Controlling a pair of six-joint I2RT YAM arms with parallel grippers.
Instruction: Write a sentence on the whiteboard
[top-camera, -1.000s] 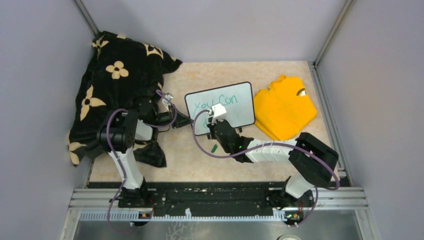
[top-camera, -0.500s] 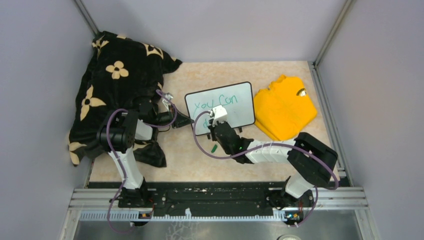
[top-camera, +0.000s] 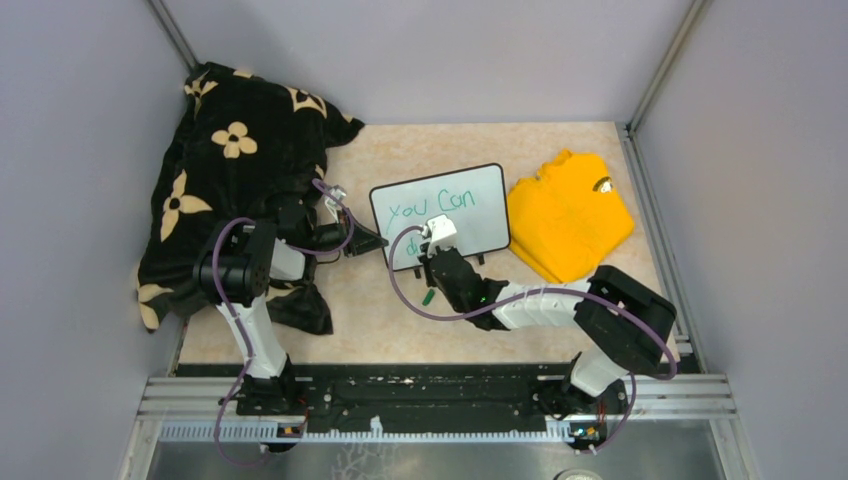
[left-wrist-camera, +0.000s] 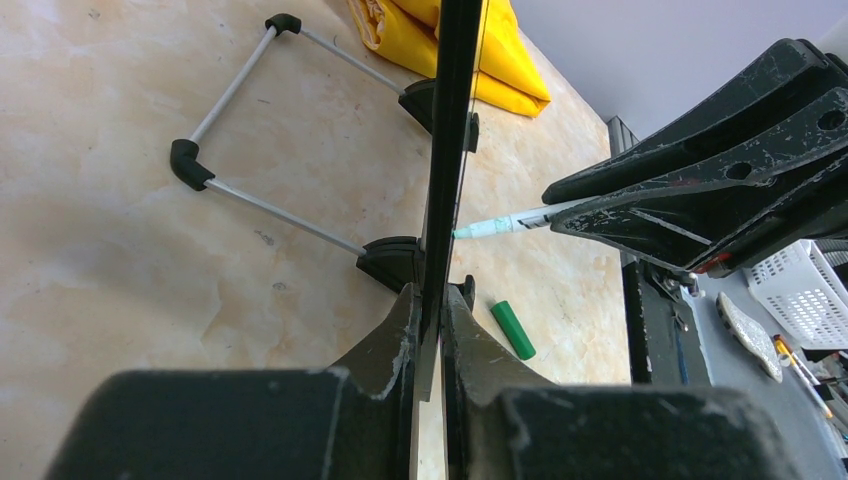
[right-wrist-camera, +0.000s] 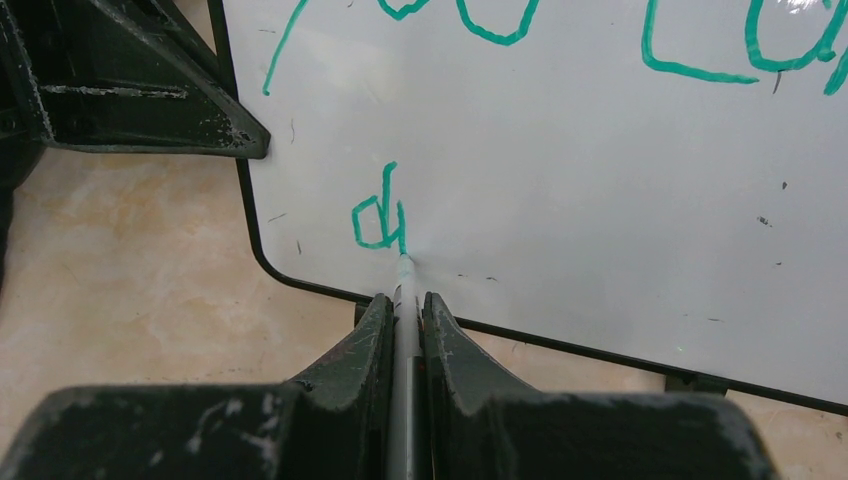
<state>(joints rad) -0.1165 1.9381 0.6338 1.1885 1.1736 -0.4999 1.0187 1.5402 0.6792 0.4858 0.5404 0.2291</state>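
The whiteboard (top-camera: 455, 205) stands near the table's middle, black-framed, with green "You Can" written on it and a "d" (right-wrist-camera: 380, 215) below. My left gripper (top-camera: 378, 241) is shut on the board's left edge (left-wrist-camera: 445, 200). My right gripper (top-camera: 432, 252) is shut on a white marker (right-wrist-camera: 404, 330) with its green tip touching the board just below the "d". The marker also shows in the left wrist view (left-wrist-camera: 500, 224), tip against the board. The marker's green cap (top-camera: 427, 297) lies on the table in front of the board.
A folded yellow shirt (top-camera: 568, 215) lies right of the board. A black blanket with cream flowers (top-camera: 225, 170) is heaped at the left. The board's wire stand (left-wrist-camera: 250, 140) props it from behind. Grey walls enclose the table.
My right gripper has drawn back slightly toward me, pulling the marker tip down the stroke of the "d". The board and left gripper have not moved.
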